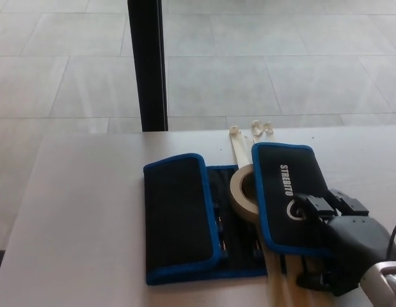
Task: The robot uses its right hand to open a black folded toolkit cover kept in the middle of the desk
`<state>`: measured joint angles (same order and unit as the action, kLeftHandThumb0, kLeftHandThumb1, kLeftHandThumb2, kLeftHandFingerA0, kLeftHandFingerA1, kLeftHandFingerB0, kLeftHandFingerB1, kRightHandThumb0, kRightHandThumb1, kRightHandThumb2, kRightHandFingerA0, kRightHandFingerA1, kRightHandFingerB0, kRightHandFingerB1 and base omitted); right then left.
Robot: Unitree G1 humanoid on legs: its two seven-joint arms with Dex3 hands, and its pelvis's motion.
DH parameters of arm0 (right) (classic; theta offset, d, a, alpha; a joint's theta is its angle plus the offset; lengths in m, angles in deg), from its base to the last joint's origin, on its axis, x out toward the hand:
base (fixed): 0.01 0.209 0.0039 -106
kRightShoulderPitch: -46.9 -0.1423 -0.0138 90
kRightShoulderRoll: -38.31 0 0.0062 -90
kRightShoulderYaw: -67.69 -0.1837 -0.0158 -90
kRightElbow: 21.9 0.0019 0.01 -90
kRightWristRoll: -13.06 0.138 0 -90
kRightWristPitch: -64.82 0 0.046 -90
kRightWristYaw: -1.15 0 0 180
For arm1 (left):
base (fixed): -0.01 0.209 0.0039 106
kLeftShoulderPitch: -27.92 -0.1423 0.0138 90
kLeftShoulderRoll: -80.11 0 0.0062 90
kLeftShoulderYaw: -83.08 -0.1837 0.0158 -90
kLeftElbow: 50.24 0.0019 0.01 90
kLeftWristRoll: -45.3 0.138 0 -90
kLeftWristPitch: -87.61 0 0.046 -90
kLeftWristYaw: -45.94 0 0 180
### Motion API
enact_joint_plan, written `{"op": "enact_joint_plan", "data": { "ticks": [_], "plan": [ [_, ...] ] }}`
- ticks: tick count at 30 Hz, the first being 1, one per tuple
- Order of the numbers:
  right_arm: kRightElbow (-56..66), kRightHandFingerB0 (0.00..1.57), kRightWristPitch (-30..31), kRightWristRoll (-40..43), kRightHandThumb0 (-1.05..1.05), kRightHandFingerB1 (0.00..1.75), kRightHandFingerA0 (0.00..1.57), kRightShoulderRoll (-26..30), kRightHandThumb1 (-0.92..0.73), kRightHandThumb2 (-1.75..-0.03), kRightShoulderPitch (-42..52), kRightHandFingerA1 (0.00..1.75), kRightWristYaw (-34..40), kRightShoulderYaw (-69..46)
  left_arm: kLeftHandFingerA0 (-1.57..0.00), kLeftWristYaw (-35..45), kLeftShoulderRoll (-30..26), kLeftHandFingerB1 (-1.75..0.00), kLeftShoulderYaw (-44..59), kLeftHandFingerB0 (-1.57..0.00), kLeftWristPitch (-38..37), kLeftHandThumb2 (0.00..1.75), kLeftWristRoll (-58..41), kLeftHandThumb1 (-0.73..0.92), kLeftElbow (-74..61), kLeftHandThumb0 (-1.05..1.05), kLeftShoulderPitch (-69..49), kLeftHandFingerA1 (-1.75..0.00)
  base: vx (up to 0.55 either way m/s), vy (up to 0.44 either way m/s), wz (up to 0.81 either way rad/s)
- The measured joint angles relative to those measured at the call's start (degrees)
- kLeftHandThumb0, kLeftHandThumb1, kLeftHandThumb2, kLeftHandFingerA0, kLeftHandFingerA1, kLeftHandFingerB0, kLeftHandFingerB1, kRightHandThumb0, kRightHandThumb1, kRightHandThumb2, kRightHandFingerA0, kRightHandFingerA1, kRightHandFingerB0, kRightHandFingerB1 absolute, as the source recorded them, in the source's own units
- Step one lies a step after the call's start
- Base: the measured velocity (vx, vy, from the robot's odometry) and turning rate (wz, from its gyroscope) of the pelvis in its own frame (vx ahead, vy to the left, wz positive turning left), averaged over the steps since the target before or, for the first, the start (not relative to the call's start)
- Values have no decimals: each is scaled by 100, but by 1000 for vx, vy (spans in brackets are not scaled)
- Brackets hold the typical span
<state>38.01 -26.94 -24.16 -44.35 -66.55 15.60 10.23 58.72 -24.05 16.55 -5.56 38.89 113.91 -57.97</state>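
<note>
Right hand on the flap — the unfolding of the toolkit cover is under way

The robot's right hand (pixel 341 246) rests on the lower part of the right flap (pixel 288 192) of the black, blue-edged toolkit cover (pixel 178 217), which lies in the middle of the pale surface (pixel 82 211); its fingers (pixel 316 204) curl over the flap near the white logo, though whether they pinch the fabric or merely press on it cannot be told. The left flap (pixel 180 216) lies folded inward, and a roll of tape (pixel 244 193) sits in the gap between the two. The next move — judging from this — calls for a firm hold on the flap's edge and an outward swing to the right, clear of the tape.
</note>
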Motion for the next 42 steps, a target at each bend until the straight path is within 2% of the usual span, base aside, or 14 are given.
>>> {"op": "enact_joint_plan", "data": {
  "ticks": [1,3,4,5,6,7,11,14,15,18,27,28,34,42],
  "plan": [
    [-75,26,17,-87,-43,31,4,-8,-58,-59,-16,36,101,40,-25,0,-1,-48,-13,-18,0,121,1,78,-1,-94,1,-60,0,0,0],
    [-202,29,14,-200,-41,31,11,-32,-60,-58,-45,43,309,73,-25,4,-1,-48,-29,-19,0,122,1,78,-1,-94,7,-60,0,0,0],
    [-254,34,3,-234,-41,32,69,-45,-72,-61,-53,80,398,74,-26,5,-1,-47,-29,-19,0,117,1,72,-1,-88,7,-60,0,0,0],
    [-314,34,-9,-275,-41,32,69,-57,-72,-61,-63,80,494,75,-26,6,0,-47,-31,-19,0,117,1,72,-1,-88,8,-60,0,0,0],
    [-346,24,-23,-297,-46,48,80,-61,-54,-91,-69,83,582,66,-25,6,0,-38,-29,-28,0,73,1,92,0,-96,7,-53,0,0,0],
    [-370,34,-36,-312,-41,33,91,-62,-76,-63,-83,105,668,51,-26,6,0,-39,-29,-28,0,73,1,92,0,-95,6,-54,0,0,0],
    [-537,38,-116,-362,-39,34,92,-76,-79,-63,-164,129,1160,-85,-30,5,0,-42,-27,-27,0,83,1,81,0,-101,6,-56,0,0,0],
    [-650,40,-228,-363,-39,34,94,-115,-80,-65,-163,123,1443,-181,-31,4,0,-43,-18,-26,0,86,1,80,1,-101,8,-58,0,0,0],
    [-681,43,-265,-367,-37,36,88,-129,-83,-70,-162,155,1529,-200,-29,4,0,-43,-15,-24,0,85,0,81,2,-100,11,-58,0,0,0],
    [-763,47,-430,-356,-29,37,89,-188,-80,-66,-129,164,1781,-279,-31,5,0,-40,14,-28,0,73,-8,92,1,-94,17,-57,0,0,0],
    [-983,77,-992,-418,-32,55,95,-366,-77,-69,30,172,2524,-406,-31,7,0,-43,67,-26,0,86,-72,81,2,-101,-10,-59,0,0,0],
    [-1021,80,-1037,-423,-32,55,93,-383,-76,-68,35,172,2592,-419,-31,6,0,-40,68,-30,-1,74,-74,92,1,-95,-15,-57,0,0,0],
    [-1117,86,-1176,-131,-26,62,123,-868,-74,-72,106,119,2782,-1135,-31,4,1,-42,74,-24,-1,84,-78,81,-2,-101,-24,-58,0,0,0],
    [-1117,92,-1190,385,-22,75,118,-1527,-66,-88,121,131,2814,-2235,-30,4,35,-43,75,-26,-1,82,-78,82,-1,-100,-38,-58,0,0,0]
  ]
}}
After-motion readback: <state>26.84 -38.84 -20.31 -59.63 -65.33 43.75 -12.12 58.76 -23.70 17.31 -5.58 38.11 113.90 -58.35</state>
